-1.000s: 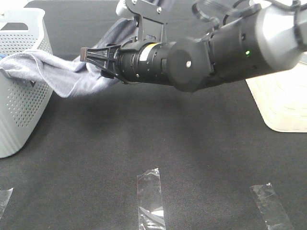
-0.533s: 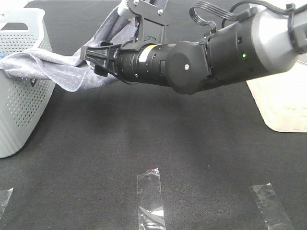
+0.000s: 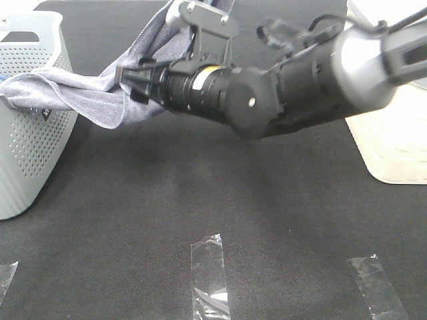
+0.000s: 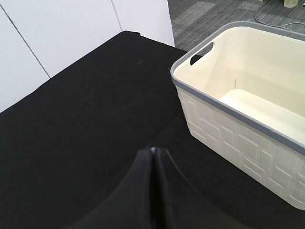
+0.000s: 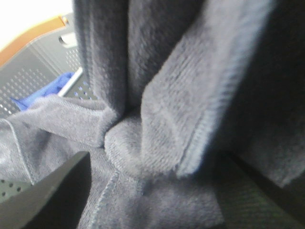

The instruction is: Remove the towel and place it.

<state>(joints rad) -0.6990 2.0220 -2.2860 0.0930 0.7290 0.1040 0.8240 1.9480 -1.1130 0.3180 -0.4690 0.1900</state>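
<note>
Right arm (image 3: pixel 300 87) reaches toward the far-left corner of the worktop (image 3: pixel 167 193), right gripper (image 3: pixel 127 81) apparently clamped on the towel (image 3: pixel 67 93) — left gripper (image 4: pixel 153 155) pressed closed, empty.

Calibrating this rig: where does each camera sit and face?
Exterior high: mounted high, looking down on the black cloth table; right arm shows, right gripper holding the grey-lavender terry towel draped over the perforated grey plastic basket.
Left wrist: on the left arm, facing the cream plastic basket with grey rim past the shut left gripper.
Right wrist: on the right arm, close against the towel; fingers barely show.
Exterior high and right wrist share towel and grey basket.
</note>
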